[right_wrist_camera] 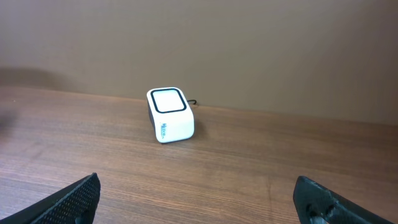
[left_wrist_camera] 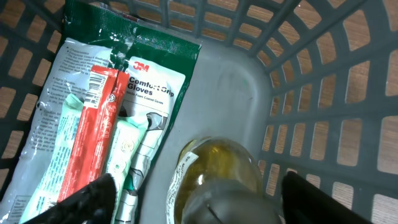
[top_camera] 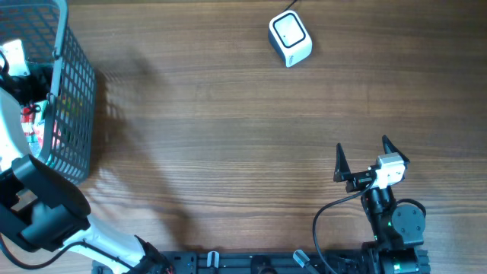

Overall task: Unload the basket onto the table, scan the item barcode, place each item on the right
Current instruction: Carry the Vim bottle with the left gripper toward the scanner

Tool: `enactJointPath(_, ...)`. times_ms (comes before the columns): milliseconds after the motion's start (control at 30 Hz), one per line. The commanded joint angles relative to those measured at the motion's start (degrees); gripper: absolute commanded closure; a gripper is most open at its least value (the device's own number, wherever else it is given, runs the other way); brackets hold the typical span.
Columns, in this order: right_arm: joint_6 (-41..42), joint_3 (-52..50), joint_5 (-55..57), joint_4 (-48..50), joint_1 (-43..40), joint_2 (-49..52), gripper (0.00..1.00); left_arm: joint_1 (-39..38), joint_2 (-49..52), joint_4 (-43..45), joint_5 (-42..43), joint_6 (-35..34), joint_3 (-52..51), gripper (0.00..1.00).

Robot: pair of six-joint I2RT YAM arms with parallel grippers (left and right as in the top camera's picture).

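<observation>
1. Left gripper [left_wrist_camera: 199, 196] jaws stood apart at the wrist view's bottom corners, gripping nothing.
2. Between them, bottom centre, lay the bottle [left_wrist_camera: 217, 165] in the basket [left_wrist_camera: 323, 93], with the gloves pack [left_wrist_camera: 149, 93] to its upper left.
3. Right gripper [right_wrist_camera: 196, 186] gaped empty, with the scanner [right_wrist_camera: 169, 115] at upper centre.

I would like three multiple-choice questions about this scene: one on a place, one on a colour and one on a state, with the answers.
1. Where does the bottle lie? A on a plate; B inside the basket; C on a shelf.
2. What colour is the body of the scanner? A white; B red; C green.
3. How is the right tool? A open and empty; B shut on the scanner; C shut on the bottle.
Answers: 1 B, mesh walls surround it; 2 A, its casing is white; 3 A, its jaws stand apart with nothing between.
</observation>
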Motion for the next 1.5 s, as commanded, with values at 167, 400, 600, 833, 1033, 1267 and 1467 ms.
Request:
enactJointPath(167, -0.2, -0.1, -0.1, 0.1, 0.0, -0.5, 0.0, -0.1, 3.4, 0.4, 1.0, 0.5, 0.6, 0.35)
enactJointPath(400, -0.3, -0.1, -0.1, 0.1, 0.0, -0.5, 0.0, -0.1, 3.0, 2.8, 1.0, 0.4, 0.7, 0.7)
enactJointPath(600, -0.2, -0.1, -0.1, 0.1, 0.0, -0.5, 0.0, -0.2, -5.9, 9.0, 0.9, -0.2, 0.7, 0.7)
enactJointPath(833, -0.2, -0.1, -0.1, 0.1, 0.0, -0.5, 0.0, -1.4, -24.3, 20.9, 0.9, -9.5, 0.7, 0.71)
enactJointPath(1033, -0.2, -0.1, -0.1, 0.1, 0.0, -0.5, 0.0, -10.2, -36.5, 18.9, 0.9, -13.4, 0.7, 0.73)
enactJointPath(1267, -0.2, -0.1, -0.1, 0.1, 0.0, -0.5, 0.01, -30.1, -39.4, 0.8, 0.2, -20.1, 0.7, 0.76)
enactJointPath(1467, -0.2, -0.1, -0.1, 0.1, 0.0, -0.5, 0.0, -50.1, -31.7, -11.3, -6.4, -23.2, 0.7, 0.78)
